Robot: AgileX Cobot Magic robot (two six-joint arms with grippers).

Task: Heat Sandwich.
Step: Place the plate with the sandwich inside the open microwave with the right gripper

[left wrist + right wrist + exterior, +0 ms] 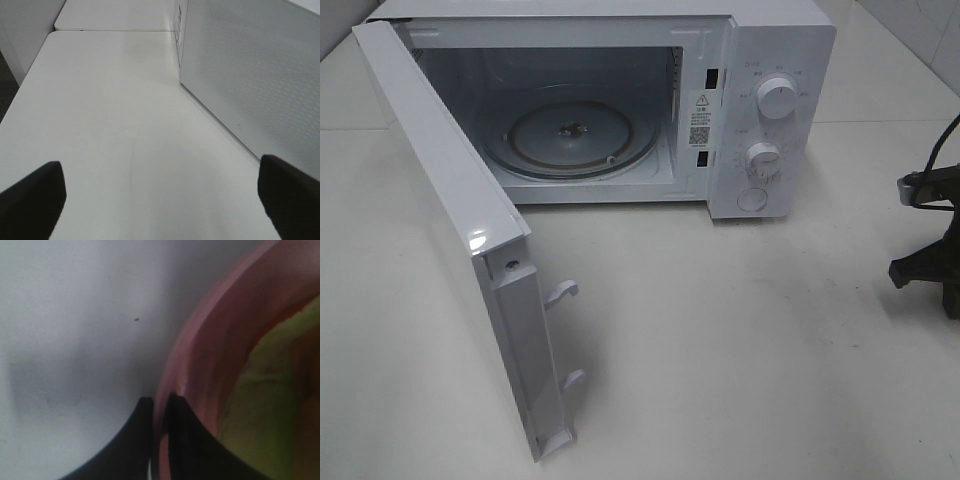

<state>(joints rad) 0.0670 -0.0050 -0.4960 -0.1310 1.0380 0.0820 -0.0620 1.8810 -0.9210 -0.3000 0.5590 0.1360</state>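
The right jaws are pinched nearly together on the rim of the pink plate [200, 365]. The sandwich [270, 390] lies on this plate, just inward from the rim; its long axis I cannot tell. The left jaws stand wide apart, holding nothing, beside the microwave door [250, 75]. So the right arm is nearer. The tabletop [720, 330] toward the open microwave [775, 60] looks free, its turntable [570, 135] bare.
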